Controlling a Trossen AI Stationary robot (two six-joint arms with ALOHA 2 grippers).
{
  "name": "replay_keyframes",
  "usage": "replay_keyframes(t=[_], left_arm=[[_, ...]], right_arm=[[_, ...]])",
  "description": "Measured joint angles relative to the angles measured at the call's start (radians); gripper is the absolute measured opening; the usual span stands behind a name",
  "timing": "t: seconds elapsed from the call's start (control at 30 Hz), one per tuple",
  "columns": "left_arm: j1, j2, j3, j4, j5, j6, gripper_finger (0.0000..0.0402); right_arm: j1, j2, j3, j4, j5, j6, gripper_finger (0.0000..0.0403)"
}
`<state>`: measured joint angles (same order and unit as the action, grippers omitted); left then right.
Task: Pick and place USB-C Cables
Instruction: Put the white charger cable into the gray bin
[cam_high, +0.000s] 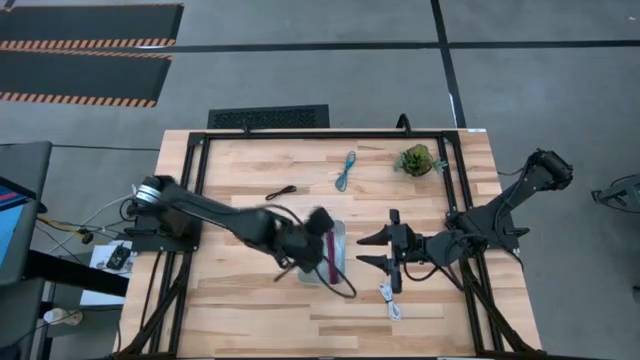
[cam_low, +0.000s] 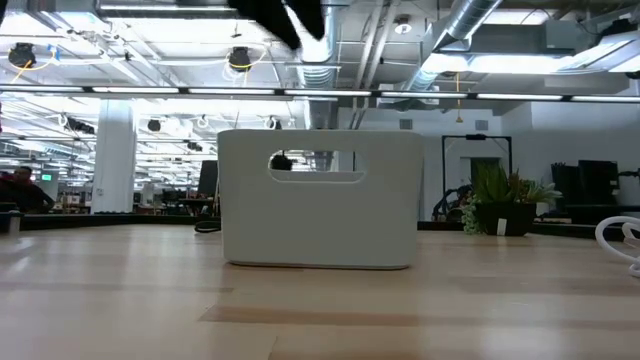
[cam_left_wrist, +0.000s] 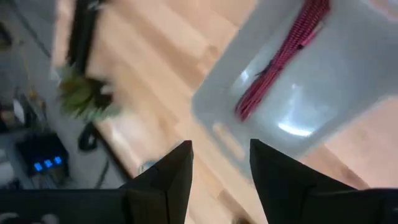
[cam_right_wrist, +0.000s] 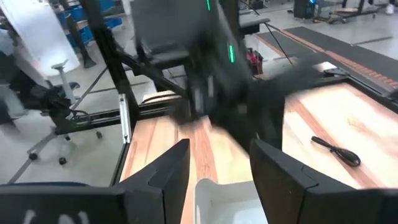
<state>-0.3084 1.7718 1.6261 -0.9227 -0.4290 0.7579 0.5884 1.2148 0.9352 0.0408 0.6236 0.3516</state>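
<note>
Nearest the camera: the pale grey tray (cam_low: 318, 200) fills the middle of the low view, standing on the wooden worktop (cam_low: 300, 320), a slot handle cut into its facing wall.
Cables, counted: four show in all.
Maroon cable (cam_left_wrist: 283, 53): lies stretched inside the tray, clear in the left wrist view.
Teal-blue cable (cam_high: 346, 170): on the worktop toward the far edge, well apart from the tray.
Black cable (cam_high: 283, 191): on the worktop, between the far edge and the left arm.
White cable (cam_high: 389, 298): on the worktop near the front edge, just beside the right hand.
Trays: one.
Plants: one green tuft (cam_high: 415, 159), near the far right corner.
Left hand (cam_left_wrist: 221, 165): above the tray, fingers apart, nothing between them.
Right hand (cam_high: 374, 249): high over the worktop to the right of the tray, fingers spread apart and empty.
Writing: none can be read on any of these things.
Room: a seated person (cam_low: 22, 190) shows far off at the low view's edge.
</note>
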Motion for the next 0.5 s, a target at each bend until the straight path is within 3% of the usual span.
replay_keyframes(t=[0.13,0.27,0.4,0.5], left_arm=[[0.007,-0.155,0.07,-0.1,0.001,-0.135,0.0151],[0.007,-0.376,0.072,-0.1,0.016,-0.292,0.0151],[0.005,-0.588,0.067,-0.083,0.111,-0.487,0.0151],[-0.016,-0.73,-0.025,0.007,0.137,-0.598,0.015]], right_arm=[[-0.001,-0.002,0.0,-0.052,0.004,0.057,0.0194],[-0.007,-0.013,0.0,-0.168,0.004,0.18,0.0192],[-0.013,-0.013,0.0,-0.341,-0.006,0.402,0.0192],[-0.022,-0.014,0.0,-0.486,-0.097,0.601,0.0193]])
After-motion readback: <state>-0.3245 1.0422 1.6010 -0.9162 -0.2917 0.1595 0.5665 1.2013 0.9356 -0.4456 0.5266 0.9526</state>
